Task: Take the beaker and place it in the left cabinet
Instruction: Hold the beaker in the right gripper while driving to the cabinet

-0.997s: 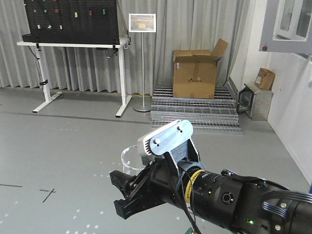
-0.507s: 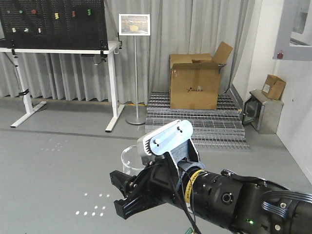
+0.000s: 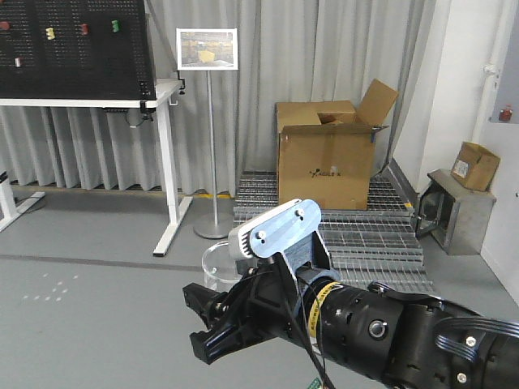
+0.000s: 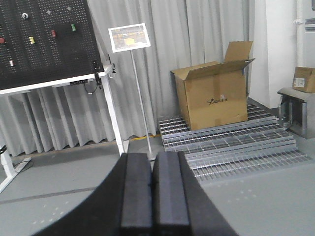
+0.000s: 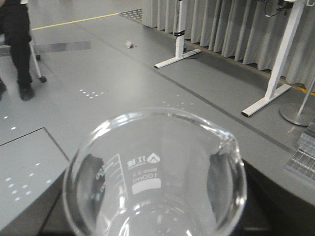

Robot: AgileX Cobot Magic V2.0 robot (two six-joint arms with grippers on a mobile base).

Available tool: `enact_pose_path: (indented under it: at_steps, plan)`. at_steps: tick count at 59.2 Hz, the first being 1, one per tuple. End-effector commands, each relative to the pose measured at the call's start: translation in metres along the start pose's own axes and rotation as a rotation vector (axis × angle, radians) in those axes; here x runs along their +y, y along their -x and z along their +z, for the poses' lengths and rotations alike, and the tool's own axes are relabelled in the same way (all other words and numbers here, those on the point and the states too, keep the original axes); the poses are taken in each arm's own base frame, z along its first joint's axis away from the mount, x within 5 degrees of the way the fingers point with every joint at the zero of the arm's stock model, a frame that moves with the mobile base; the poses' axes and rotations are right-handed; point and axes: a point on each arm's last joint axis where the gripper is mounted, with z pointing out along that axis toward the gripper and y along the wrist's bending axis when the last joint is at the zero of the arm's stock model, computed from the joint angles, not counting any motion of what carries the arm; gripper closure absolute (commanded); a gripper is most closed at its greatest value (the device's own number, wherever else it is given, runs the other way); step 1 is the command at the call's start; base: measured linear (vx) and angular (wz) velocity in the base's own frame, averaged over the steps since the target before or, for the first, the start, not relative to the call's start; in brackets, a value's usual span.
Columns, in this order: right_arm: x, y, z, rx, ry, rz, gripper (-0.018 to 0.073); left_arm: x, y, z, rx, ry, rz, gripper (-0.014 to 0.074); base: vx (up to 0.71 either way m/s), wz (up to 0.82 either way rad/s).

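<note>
The beaker (image 5: 155,177) is a clear glass cylinder with white graduation marks, and it fills the right wrist view with its mouth toward the camera. My right gripper (image 5: 157,199) is shut on it; the dark fingers (image 5: 96,184) show through the glass on either side. In the front view the beaker (image 3: 216,263) sits just above the right gripper (image 3: 209,320), held over the grey floor. My left gripper (image 4: 152,164) is shut with its pads pressed together and nothing between them. The left cabinet is out of view.
Ahead stand a white table (image 3: 166,170) with a black pegboard, a sign stand (image 3: 208,121), and an open cardboard box (image 3: 326,158) on metal grating (image 3: 365,235). A small box (image 3: 474,164) rests at the right wall. A person's legs (image 5: 17,46) appear far left.
The background has shifted: the pegboard table and sign stand slid left, the cardboard box looks nearer, and the grey cabinet at upper right left the frame. The arm and beaker kept their pose.
</note>
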Motion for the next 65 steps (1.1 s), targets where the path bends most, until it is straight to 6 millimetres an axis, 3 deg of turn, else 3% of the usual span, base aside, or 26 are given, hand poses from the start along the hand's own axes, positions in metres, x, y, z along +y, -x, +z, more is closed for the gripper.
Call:
enact_pose_path:
  at_steps: [1, 65]
  plan:
    - [0.0012, 0.0267, -0.0127, -0.125, 0.027, 0.001, 0.0561, 0.0, 0.0026, -0.0013, -0.077, 0.007, -0.006, 0.0595, 0.69, -0.07]
    - [0.0012, 0.026, -0.0119, -0.122, 0.027, 0.001, 0.0561, 0.0, 0.0026, -0.0013, -0.077, 0.007, -0.006, 0.0595, 0.57, -0.04]
